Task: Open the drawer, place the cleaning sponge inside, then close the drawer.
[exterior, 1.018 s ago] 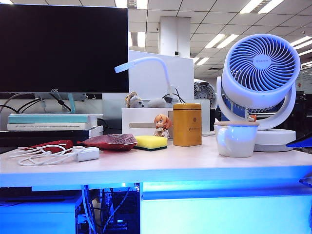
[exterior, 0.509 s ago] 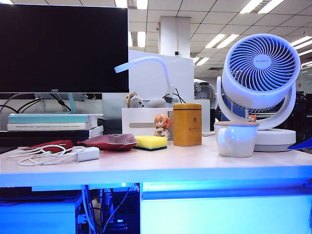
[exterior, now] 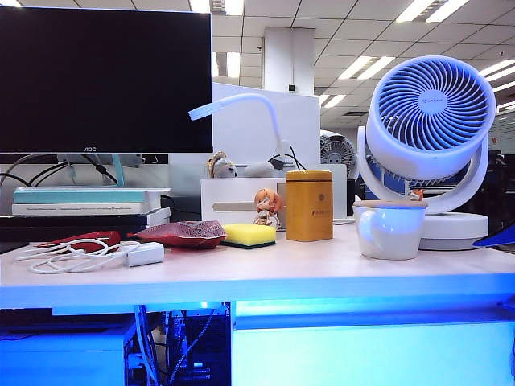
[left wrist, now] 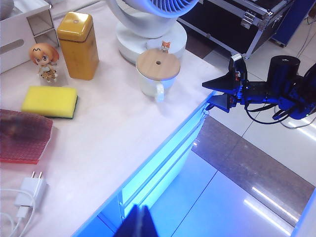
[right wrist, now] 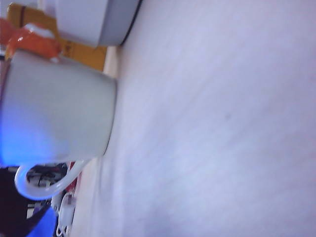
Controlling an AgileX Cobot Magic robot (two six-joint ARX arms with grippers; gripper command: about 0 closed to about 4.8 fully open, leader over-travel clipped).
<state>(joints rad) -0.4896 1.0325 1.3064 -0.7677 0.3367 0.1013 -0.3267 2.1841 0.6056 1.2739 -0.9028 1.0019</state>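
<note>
Yellow with a dark green underside, the one cleaning sponge (exterior: 249, 235) lies flat on the pale wood counter (exterior: 265, 273), between the red mesh pouch (exterior: 182, 233) on its left and the yellow tin (exterior: 309, 205) on its right, a small figurine (exterior: 267, 207) just behind it. My right hand (left wrist: 224, 91) hangs off the counter's right end, level with its edge and beside the lidded white mug (left wrist: 157, 73), its two fingers spread wide with nothing between them. My left hand (left wrist: 138, 222) is raised above the counter's near edge, looking down, its fingers pressed together and empty. The one drawer (exterior: 370, 354), a plain white front under the counter, sits closed. One fan (exterior: 430, 129) stands behind the mug.
</note>
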